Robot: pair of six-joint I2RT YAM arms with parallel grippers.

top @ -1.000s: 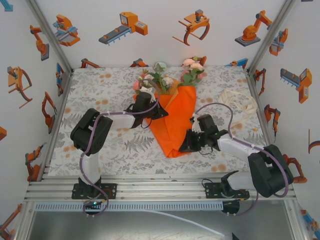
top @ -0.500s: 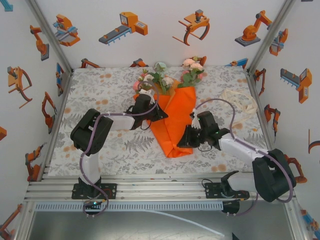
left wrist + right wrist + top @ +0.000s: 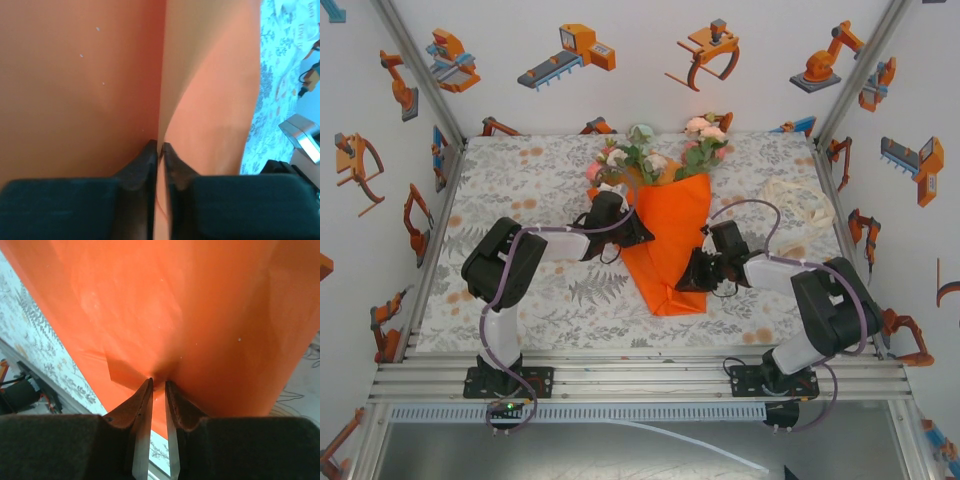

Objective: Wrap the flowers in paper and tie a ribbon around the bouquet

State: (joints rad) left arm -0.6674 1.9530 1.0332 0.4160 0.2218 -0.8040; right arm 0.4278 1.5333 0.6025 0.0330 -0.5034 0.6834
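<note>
Right of the bouquet [image 3: 670, 240], ribbon [image 3: 800, 197] lies.

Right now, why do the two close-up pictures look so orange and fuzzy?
Left wrist: the paper sits so near the lens that the left fingers blur, and the tablecloth looks washed-out blue. Right wrist: same closeness, right fingers soft-edged. Top external: sharp, evenly lit, faint shadows.

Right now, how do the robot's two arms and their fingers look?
The left arm and right arm have white links between bulky black joint housings. A purple-grey cable loops along each. The fingers are matte black, tapering to brownish tips.
</note>
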